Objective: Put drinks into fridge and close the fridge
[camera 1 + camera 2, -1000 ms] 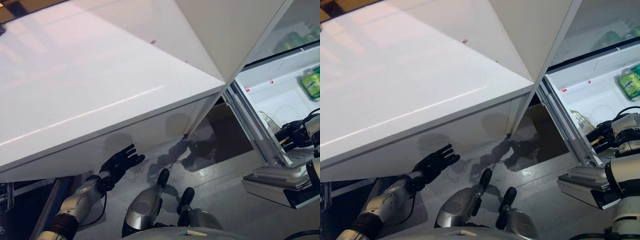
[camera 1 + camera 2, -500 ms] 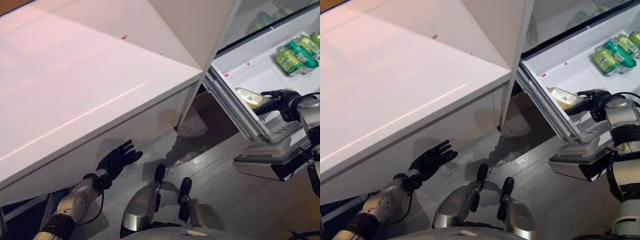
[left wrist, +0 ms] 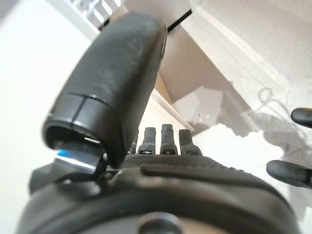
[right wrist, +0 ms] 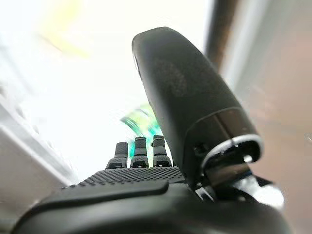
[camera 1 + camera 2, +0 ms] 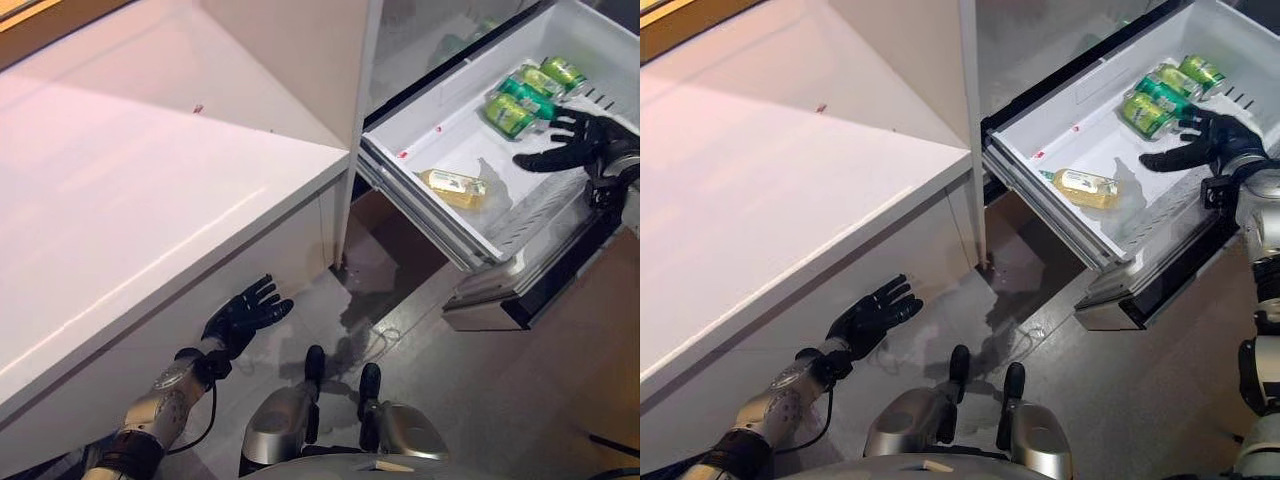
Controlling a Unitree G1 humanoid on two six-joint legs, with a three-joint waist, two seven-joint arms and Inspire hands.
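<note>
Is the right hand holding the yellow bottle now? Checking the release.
No: the right hand is open, apart from the yellow bottle lying in the white fridge drawer.

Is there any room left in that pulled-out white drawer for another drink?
Yes. The white fridge drawer has a bare stretch of floor between the pale yellow bottle lying near its front and the green cans bunched at the far end. The open right hand hovers over that gap's edge beside the cans, the crowded part. The left hand hangs open beside the white cabinet.
</note>
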